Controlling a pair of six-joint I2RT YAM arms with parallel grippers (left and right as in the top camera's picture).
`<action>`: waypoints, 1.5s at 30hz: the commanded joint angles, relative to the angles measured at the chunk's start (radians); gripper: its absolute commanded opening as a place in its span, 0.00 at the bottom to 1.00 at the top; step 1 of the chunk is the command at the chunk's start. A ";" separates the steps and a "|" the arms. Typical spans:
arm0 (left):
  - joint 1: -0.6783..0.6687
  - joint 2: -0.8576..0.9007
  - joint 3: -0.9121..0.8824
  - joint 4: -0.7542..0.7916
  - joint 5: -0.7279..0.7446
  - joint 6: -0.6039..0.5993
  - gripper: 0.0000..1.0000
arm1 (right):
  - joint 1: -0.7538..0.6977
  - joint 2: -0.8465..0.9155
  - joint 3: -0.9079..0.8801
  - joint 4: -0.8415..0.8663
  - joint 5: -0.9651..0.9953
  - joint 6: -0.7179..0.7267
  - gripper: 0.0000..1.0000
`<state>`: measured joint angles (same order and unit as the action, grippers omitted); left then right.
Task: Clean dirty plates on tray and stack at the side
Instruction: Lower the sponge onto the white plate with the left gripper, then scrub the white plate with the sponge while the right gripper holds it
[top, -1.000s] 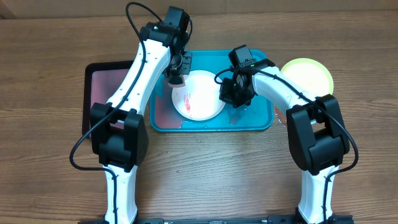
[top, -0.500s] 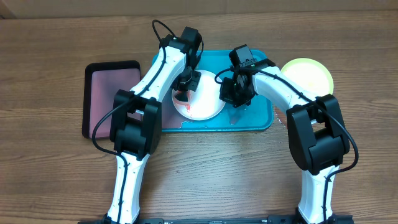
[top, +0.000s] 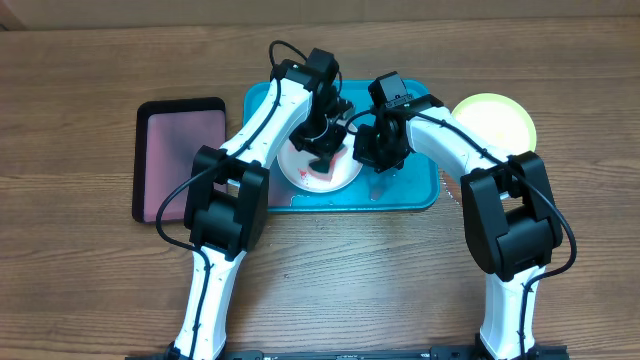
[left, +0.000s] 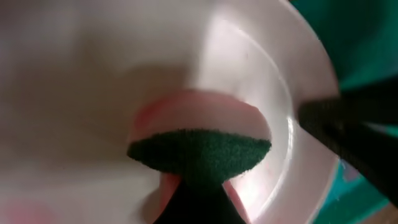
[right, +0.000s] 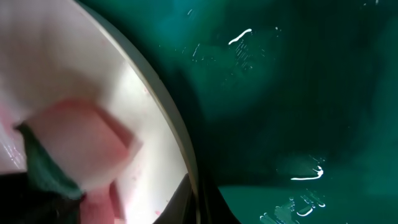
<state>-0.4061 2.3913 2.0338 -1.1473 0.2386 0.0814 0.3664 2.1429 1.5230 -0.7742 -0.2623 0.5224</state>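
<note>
Your left gripper (top: 322, 152) has swung right across the tray (top: 412, 192) and onto the white plate (top: 300, 172); it is clamped on the sponge (left: 199, 152), pink face down on the plate to scrub it. Your right gripper (top: 372, 158) is closed on the plate's right rim, apparently to stop it sliding; the plate lies in the tray, and the green plate (top: 495, 120) sits outside at the right, where the stack belongs.

Bkgd: brown wood-grain table (top: 90, 290) fills overhead view, grain running L-R; light even, soft shadows.
</note>
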 joint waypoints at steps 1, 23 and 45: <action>0.033 0.020 -0.004 0.061 -0.196 -0.277 0.04 | -0.008 0.012 -0.019 0.005 0.016 -0.002 0.04; -0.002 0.020 -0.004 -0.147 -0.018 0.163 0.04 | -0.009 0.012 -0.019 0.014 0.018 -0.002 0.04; 0.000 0.020 -0.004 0.126 -0.656 -0.541 0.04 | -0.022 0.012 -0.019 0.002 0.014 -0.002 0.04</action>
<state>-0.4065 2.3913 2.0331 -0.9718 -0.1238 -0.2699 0.3477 2.1433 1.5200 -0.7643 -0.2707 0.5232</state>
